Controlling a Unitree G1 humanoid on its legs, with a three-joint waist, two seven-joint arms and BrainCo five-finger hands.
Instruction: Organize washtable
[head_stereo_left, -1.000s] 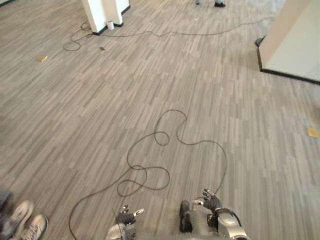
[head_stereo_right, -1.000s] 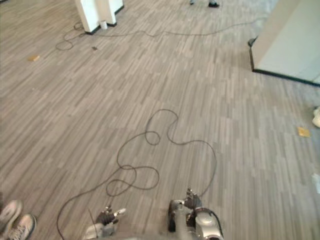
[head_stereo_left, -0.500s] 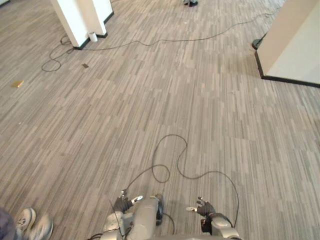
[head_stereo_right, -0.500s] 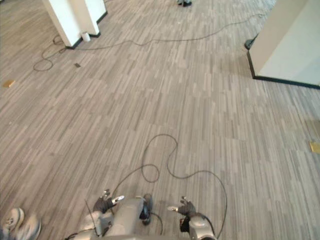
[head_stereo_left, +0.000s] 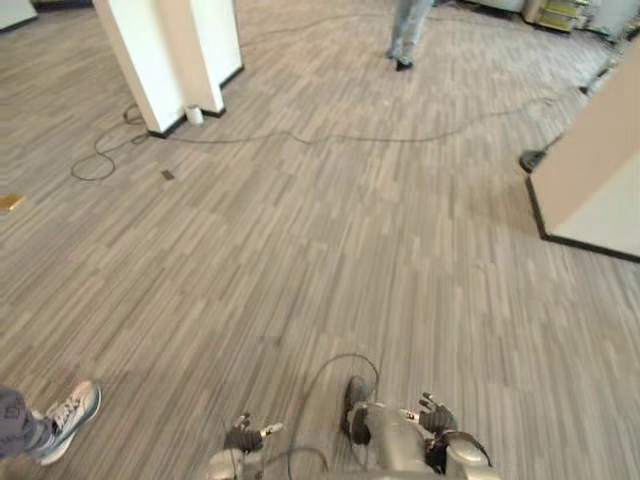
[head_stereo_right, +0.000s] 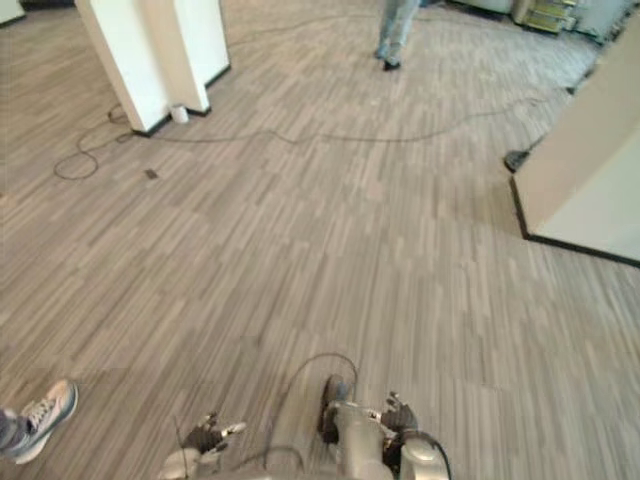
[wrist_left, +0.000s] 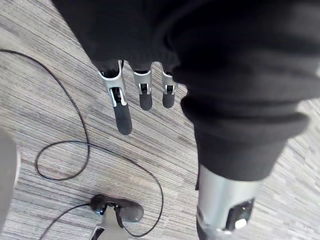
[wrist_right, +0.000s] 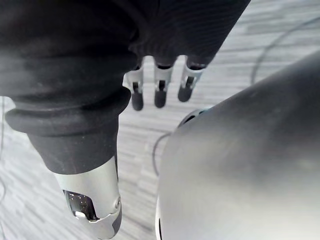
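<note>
Head view: left hand (head_stereo_left: 245, 437) and right hand (head_stereo_left: 432, 412) hang well short of the white pillar (head_stereo_left: 165, 60). Can't tell which way the washtable lies. Left wrist: fingers (wrist_left: 122, 112) straight, holding nothing. Right wrist: same deal, relaxed and empty.

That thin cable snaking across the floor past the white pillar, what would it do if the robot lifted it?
The cable lies in loose curves, with a loop beside the pillar, so it is probably floppy and would sag. It looks thin, so likely light, though its long run would drag along.
</note>
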